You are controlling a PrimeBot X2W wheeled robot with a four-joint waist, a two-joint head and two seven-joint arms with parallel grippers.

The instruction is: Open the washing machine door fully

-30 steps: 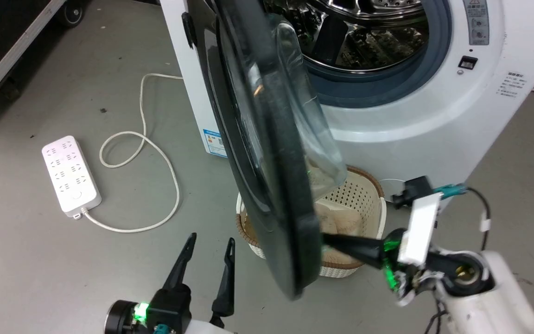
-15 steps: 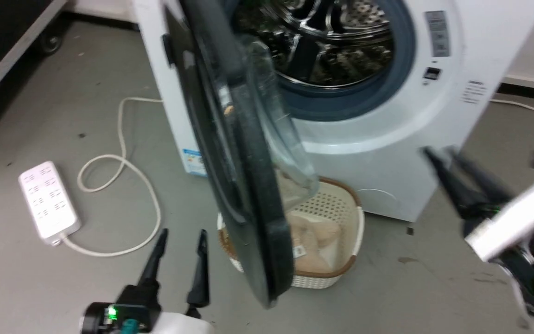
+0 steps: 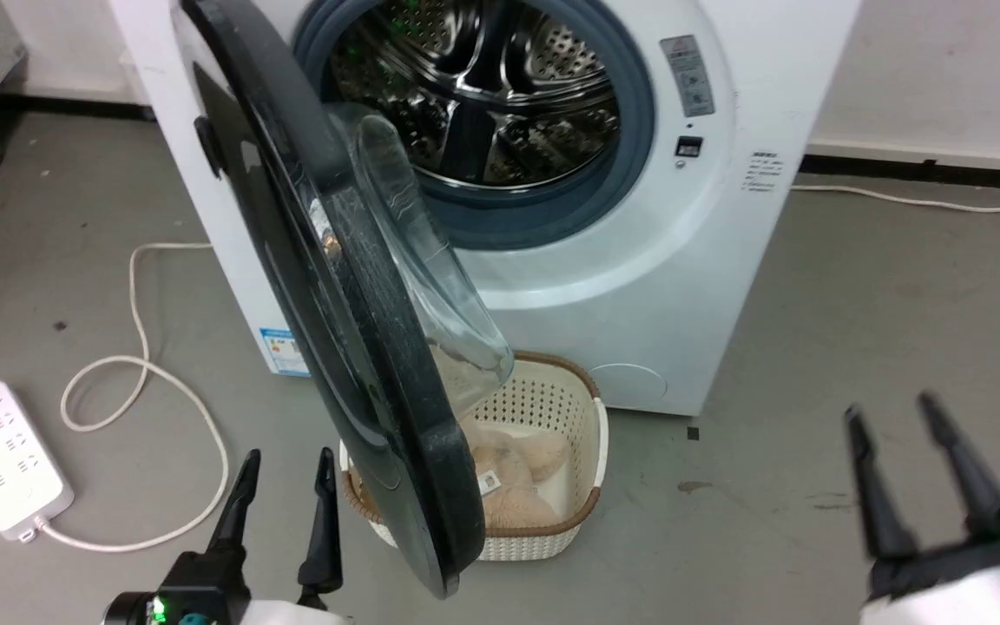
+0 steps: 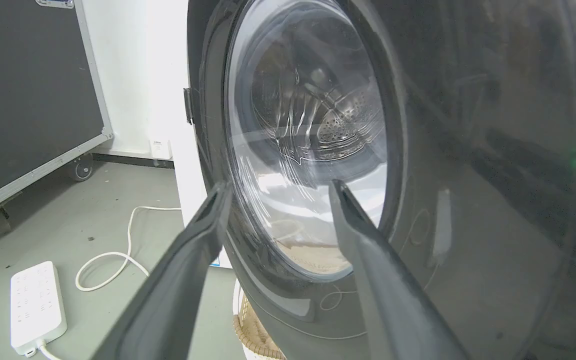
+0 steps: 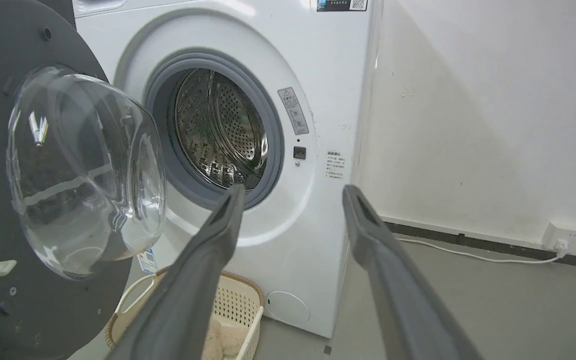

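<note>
You've got the washing machine (image 3: 639,286) ahead, its door (image 3: 352,347) standing open on the left side, edge-on over the basket (image 3: 543,542), your left gripper (image 3: 287,455) near the door's outer face, jaws spread, your right gripper (image 3: 889,406) well apart from it, jaws spread.

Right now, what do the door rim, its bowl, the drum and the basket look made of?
Rim of the washing machine door: glossy black plastic, apparently; sharp reflections. Its bowl: clear, likely glass; you see through it. The drum: shiny perforated metal, probably stainless steel. The basket: cream moulded plastic with punched holes; brown woven-look rim, material unclear.
</note>
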